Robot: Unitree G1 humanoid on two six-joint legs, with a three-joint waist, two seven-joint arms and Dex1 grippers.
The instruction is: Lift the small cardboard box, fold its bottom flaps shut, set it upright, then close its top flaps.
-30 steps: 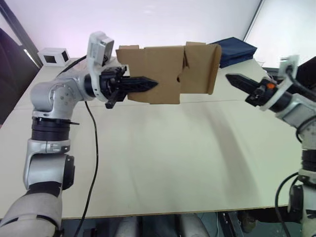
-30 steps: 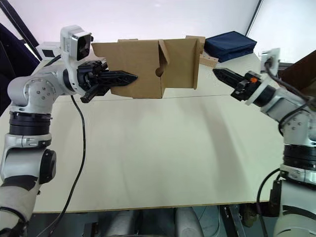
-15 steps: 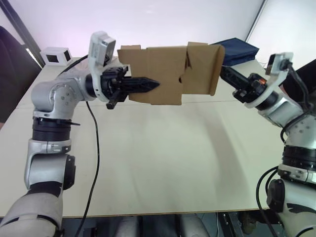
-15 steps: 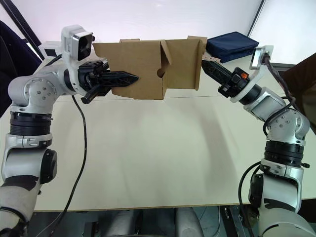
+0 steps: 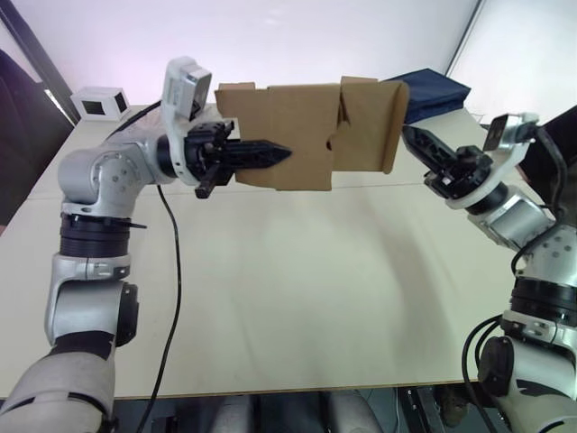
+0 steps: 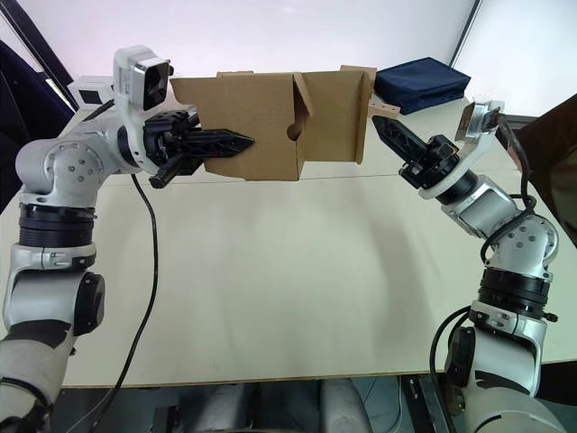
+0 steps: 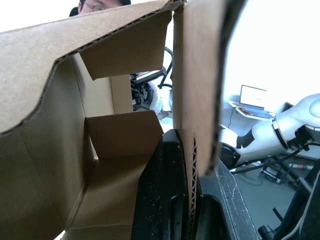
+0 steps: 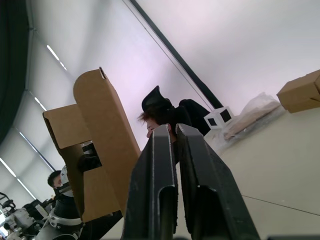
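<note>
Small cardboard box (image 7: 100,125) cropped by frame edges

Pale table (image 5: 297,298), bright white wall behind, dark diagonal beam (image 5: 27,45), navy bag (image 6: 422,83) on table's far corner

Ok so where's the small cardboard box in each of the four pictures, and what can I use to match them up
Left eye view: small cardboard box top centre, held up off the table.
Right eye view: top centre.
Left wrist view: its open inside, one wall between the left gripper fingers.
Right wrist view: beyond the right gripper, flap face-on.
Shared landmark: the round-cornered flap.
</note>
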